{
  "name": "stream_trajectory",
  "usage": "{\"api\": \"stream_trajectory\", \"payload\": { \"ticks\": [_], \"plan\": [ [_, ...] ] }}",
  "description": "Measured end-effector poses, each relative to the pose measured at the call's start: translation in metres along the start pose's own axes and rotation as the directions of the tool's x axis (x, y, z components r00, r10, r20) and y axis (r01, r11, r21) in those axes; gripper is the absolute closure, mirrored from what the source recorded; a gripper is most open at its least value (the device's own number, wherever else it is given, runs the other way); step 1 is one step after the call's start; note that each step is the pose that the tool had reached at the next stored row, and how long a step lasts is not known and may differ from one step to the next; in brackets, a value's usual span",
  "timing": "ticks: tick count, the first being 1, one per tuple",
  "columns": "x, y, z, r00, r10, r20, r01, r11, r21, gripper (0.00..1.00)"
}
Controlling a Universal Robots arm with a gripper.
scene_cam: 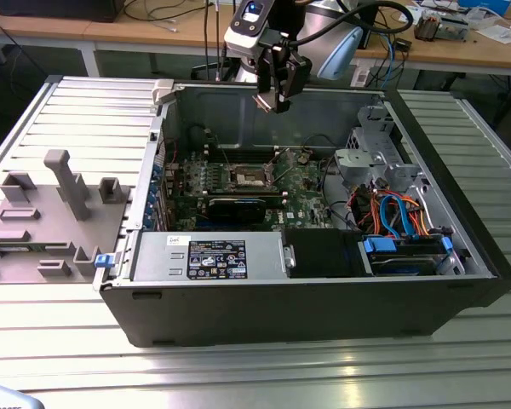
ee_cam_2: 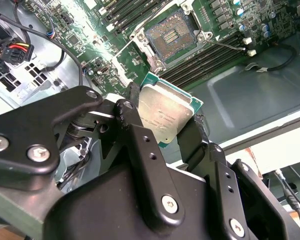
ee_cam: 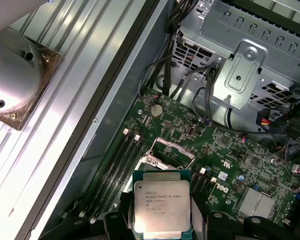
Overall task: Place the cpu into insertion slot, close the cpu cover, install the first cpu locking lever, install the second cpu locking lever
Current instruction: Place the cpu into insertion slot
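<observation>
The cpu point(ee_cam_2: 165, 114) is held by its edges between the two black fingers point(ee_cam_2: 135, 132) of the gripper point(ee_cam_2: 164, 122), up in the air over the open computer case point(scene_cam: 281, 317). In the exterior view the chip is too small to be made out. The lower part of the chip is cut off in the first wrist view, and half of the insertion slot point(ee_cam_2: 171, 37) is hidden behind it there. In the second wrist view the slot is seen bare on the green motherboard point(ee_cam_2: 115, 52), well apart from the chip. The cpu cover cannot be told from the slot's silver frame. Long black slots point(ee_cam_2: 205, 56) lie beside the slot. A round battery point(ee_cam: 156, 109), a silver metal cage point(ee_cam: 240, 65) and black cables point(ee_cam: 210, 100) are seen near by.
</observation>
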State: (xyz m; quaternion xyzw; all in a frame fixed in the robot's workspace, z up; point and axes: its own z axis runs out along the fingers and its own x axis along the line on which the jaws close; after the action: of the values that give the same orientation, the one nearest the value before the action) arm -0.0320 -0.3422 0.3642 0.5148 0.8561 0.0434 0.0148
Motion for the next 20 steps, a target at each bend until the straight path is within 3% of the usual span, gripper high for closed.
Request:
{"api": "stream_trajectory", "payload": {
  "ticks": [20],
  "plan": [
    [0.0000, 0.0000, 0.0000, 0.9999, 0.013, 0.0012, -0.013, 0.9999, -0.0003, 0.45]
  ]
}}
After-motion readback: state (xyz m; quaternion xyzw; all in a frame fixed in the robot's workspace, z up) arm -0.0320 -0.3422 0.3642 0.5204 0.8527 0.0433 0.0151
